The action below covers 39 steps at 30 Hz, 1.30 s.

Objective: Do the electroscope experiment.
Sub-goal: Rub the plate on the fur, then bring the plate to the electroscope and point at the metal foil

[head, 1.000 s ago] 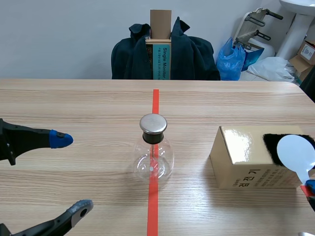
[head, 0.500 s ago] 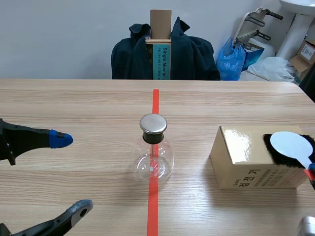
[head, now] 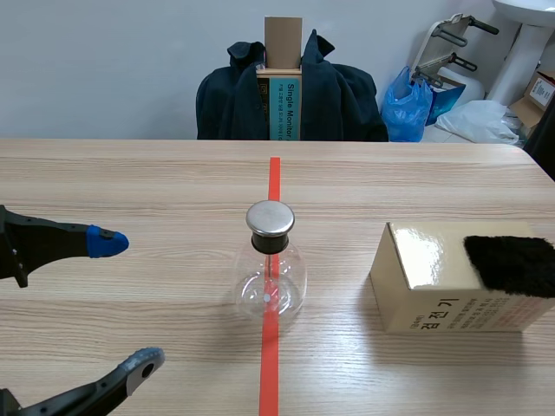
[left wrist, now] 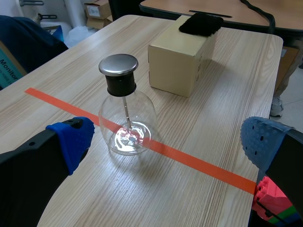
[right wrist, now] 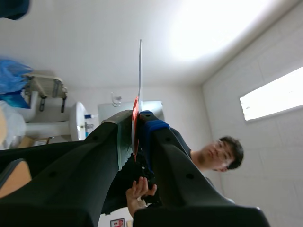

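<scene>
The left gripper (head: pixel 121 305) is at the near edge of the wooden table (head: pixel 130 182), fingers spread wide. The right gripper (right wrist: pixel 137 124) pinches a thin white plate (right wrist: pixel 140 66) (edge-on, pointing up). Farther out, the clear round glass flask with a silver cap (head: pixel 270 264) stands on the tape line, beside a tan cardboard box (head: pixel 425 277) topped with a black fuzzy cloth (head: pixel 512 263). I think the rubbing is done; next, bring the plate gently near the cap.

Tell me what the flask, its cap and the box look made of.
Flask: clear glass, likely; see-through, with bright glints.
Cap: brushed metal by its dull grey sheen, on a black collar, perhaps rubber.
Box: glossy tan cardboard; folded edges, light glare on top.
</scene>
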Each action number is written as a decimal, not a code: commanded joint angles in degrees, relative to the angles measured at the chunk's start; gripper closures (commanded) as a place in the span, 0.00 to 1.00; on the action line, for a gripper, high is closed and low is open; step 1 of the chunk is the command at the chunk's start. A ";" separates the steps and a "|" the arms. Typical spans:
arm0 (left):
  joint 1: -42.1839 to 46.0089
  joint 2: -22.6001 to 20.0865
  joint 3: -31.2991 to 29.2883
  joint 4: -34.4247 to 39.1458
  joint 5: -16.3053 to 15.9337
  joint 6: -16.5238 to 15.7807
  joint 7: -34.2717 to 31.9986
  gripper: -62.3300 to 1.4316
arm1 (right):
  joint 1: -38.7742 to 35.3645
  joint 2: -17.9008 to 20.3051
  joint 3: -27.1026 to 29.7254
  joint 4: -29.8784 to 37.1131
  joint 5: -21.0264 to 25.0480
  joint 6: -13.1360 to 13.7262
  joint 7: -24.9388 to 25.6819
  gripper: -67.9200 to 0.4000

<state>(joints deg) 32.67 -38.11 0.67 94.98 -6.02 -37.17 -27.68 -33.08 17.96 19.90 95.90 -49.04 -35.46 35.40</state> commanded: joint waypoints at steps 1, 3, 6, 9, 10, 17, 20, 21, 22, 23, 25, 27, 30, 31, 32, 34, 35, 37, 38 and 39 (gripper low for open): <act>-0.17 0.15 -0.15 0.24 -0.55 0.00 -0.81 0.00 | 0.07 0.94 0.83 1.97 1.95 0.52 -1.31 0.98; -0.17 0.15 -0.15 0.24 -0.55 0.00 -0.81 0.00 | 0.07 0.94 0.83 4.66 3.52 1.29 -2.64 0.98; -0.17 0.15 -0.15 0.24 -0.35 0.00 -0.81 0.00 | 0.07 0.94 0.83 7.43 4.63 1.33 -2.97 0.98; -0.17 0.17 -0.15 0.24 -0.35 0.15 -0.79 0.00 | 0.11 0.94 0.83 9.88 5.01 3.08 -3.98 0.98; -0.17 0.17 -0.15 0.24 -0.35 0.15 -0.76 0.00 | 0.24 0.94 0.83 10.80 5.03 4.07 -4.39 0.98; -2.60 1.11 0.04 -1.62 -0.33 0.13 5.46 0.45 | 0.26 0.96 0.83 15.72 6.01 9.75 -5.07 0.98; -6.36 1.81 1.38 -5.40 -0.26 0.13 7.41 0.97 | 0.26 0.94 0.83 17.16 6.01 12.41 -5.05 0.98; -7.96 2.12 2.21 -6.99 -0.15 0.13 7.89 0.95 | 0.26 0.94 0.83 17.53 6.01 13.07 -5.05 0.98; -9.86 2.38 3.32 -8.85 -0.13 0.13 7.91 0.95 | 0.26 0.92 0.81 17.84 6.03 13.90 -4.90 0.98; -11.74 2.60 4.55 -10.69 -0.13 0.13 7.82 0.95 | 0.26 0.92 0.81 18.03 6.25 14.47 -4.48 0.98; -15.74 3.32 7.32 -14.60 -0.13 0.13 7.78 0.95 | 0.26 0.90 0.70 18.12 6.27 14.56 -3.39 0.98; -19.65 4.33 10.25 -18.40 -0.13 0.13 7.58 0.95 | 0.26 0.90 0.68 18.12 6.27 14.56 -2.19 0.98; -25.11 6.40 14.51 -23.23 0.98 0.59 7.58 0.95 | 0.22 0.61 0.68 18.14 7.23 14.49 -1.14 0.98; -26.69 7.06 15.78 -24.55 1.92 0.59 7.58 0.95 | 0.22 0.44 0.68 18.16 7.32 14.49 -0.85 0.98; -28.04 7.74 16.92 -25.73 2.91 0.61 7.56 0.95 | 0.22 0.28 0.66 18.16 7.32 14.51 -0.63 0.98; -30.08 9.09 18.71 -27.78 4.31 1.79 7.30 0.95 | 0.22 -0.46 0.52 18.23 7.26 14.27 0.15 0.98; -30.91 9.73 19.43 -28.70 5.01 2.64 6.93 0.95 | 0.22 -0.70 0.22 18.34 7.15 14.10 0.15 0.98; -32.20 10.86 20.61 -30.40 5.81 4.20 6.67 0.95 | 0.22 -1.07 -0.68 18.49 7.02 14.08 0.11 0.98; -32.76 11.45 21.09 -31.15 6.16 4.72 6.58 0.95 | 0.22 -1.29 -1.36 18.49 6.75 14.08 0.13 0.98; -33.18 11.96 21.40 -31.85 6.73 5.60 6.54 0.95 | 0.22 -1.38 -2.27 18.49 6.10 14.05 0.13 0.98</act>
<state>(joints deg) -0.73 -26.26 22.46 62.00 0.91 -31.90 -20.16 -33.08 16.49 18.37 113.25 -42.76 -20.71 35.51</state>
